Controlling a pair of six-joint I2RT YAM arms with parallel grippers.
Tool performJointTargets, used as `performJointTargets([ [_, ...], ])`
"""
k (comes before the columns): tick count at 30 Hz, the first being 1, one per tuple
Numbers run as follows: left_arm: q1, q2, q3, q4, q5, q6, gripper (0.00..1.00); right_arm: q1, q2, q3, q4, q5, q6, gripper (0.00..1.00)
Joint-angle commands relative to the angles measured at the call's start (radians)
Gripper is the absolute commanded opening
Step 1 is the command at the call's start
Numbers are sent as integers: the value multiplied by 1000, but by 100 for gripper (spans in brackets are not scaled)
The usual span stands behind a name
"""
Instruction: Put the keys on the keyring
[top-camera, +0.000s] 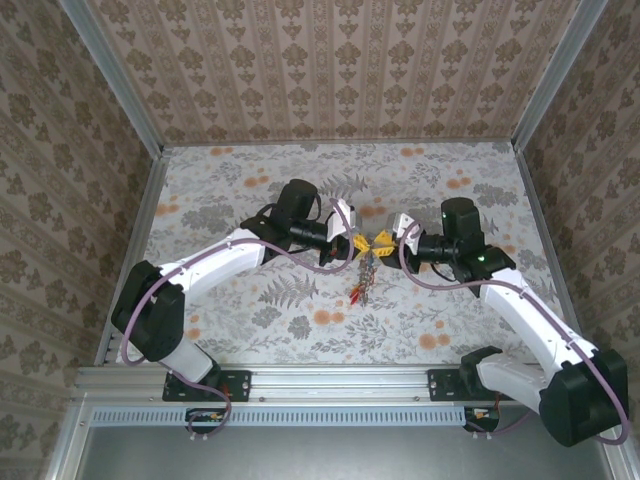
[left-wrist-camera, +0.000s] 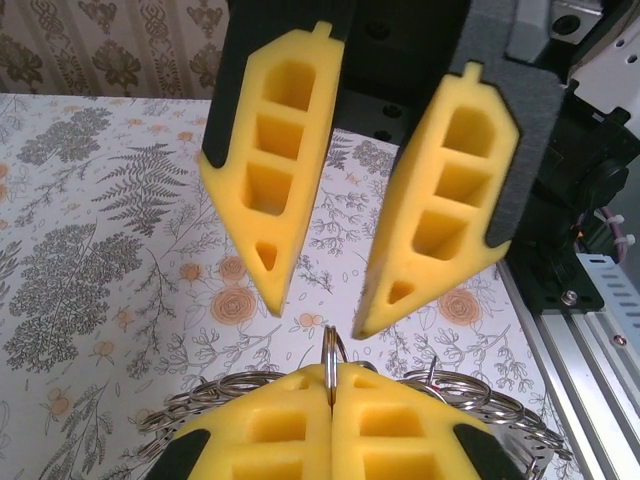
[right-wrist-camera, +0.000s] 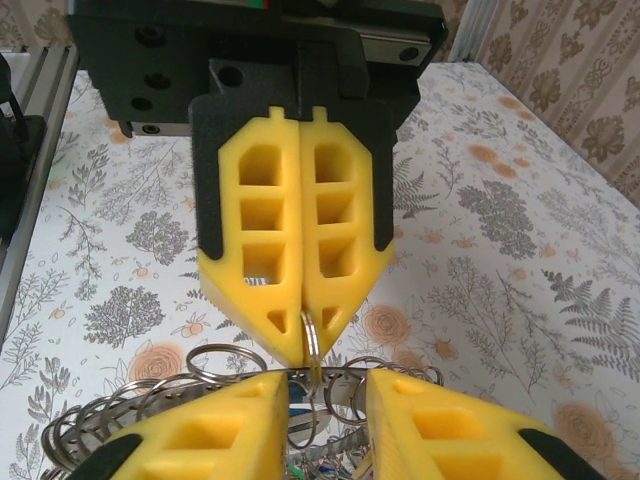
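Keyring is held above the table at its middle, one thin ring pinched between the pressed-together fingers of the left gripper. Keys are hung beneath it. The right gripper is seen spread, just opposite.

Left wrist: keyring mostly hidden behind left gripper pads and cut by bottom edge; small ring half buried between the pads, can't tell what it links to. Right wrist: keyring cut off at bottom centre and blocked by right gripper fingers, just a sliver of blue tag in the gap. Top view: keys at frame centre too small to count, tag colours barely readable.
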Motion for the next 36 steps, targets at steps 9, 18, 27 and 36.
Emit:
performJointTargets([
  [9,-3,-16,48,16,35,17,0,-1,54,30,44,-65,8,21],
  [18,-3,-10,56,23,38,12,0,2,65,41,42,-88,14,16],
  [27,-8,-8,90,-113,-46,84,16,14,32,95,-80,-20,-39,0],
  [36,-28,19,134,-218,-125,134,21,27,3,126,-142,-1,-68,0],
])
